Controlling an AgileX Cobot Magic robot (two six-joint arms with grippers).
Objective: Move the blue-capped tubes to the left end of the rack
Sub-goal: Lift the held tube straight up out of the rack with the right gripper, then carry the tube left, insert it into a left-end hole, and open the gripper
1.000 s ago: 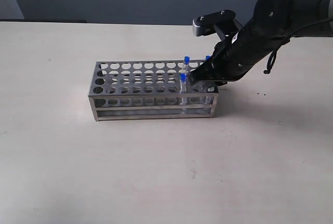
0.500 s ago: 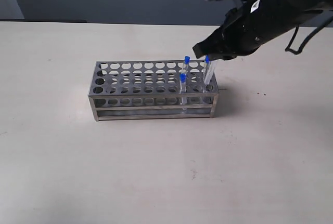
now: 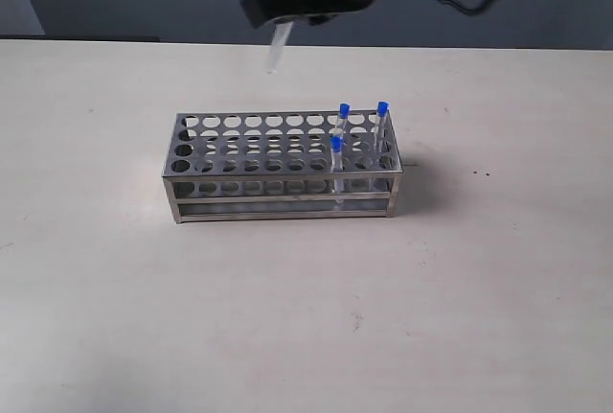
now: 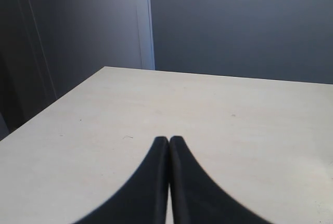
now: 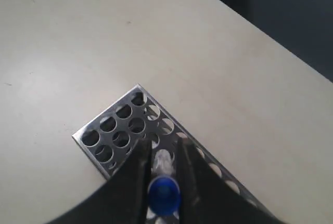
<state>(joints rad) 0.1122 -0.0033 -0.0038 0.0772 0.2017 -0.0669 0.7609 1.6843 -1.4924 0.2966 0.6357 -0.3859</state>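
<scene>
The steel rack (image 3: 268, 179) stands mid-table. Three blue-capped tubes sit at its right end: one (image 3: 343, 116) in a back row, one (image 3: 381, 114) at the far right, one (image 3: 335, 150) nearer the front. My right gripper (image 3: 287, 16) hangs high above the rack's back left part, shut on the fourth tube (image 3: 275, 52), which tilts in the air. In the right wrist view the fingers (image 5: 140, 154) pinch that tube just under its blue cap (image 5: 164, 195), above the rack's end holes (image 5: 78, 135). My left gripper (image 4: 169, 141) is shut and empty over bare table.
The pale table (image 3: 144, 308) spreads wide round the rack on all sides. A dark wall runs behind the table's far edge (image 3: 115, 39). The left arm does not show in the exterior view.
My right gripper has lifted one blue-capped tube out of the rack's right end and carried it up and to the left. The other three tubes have stayed put.
</scene>
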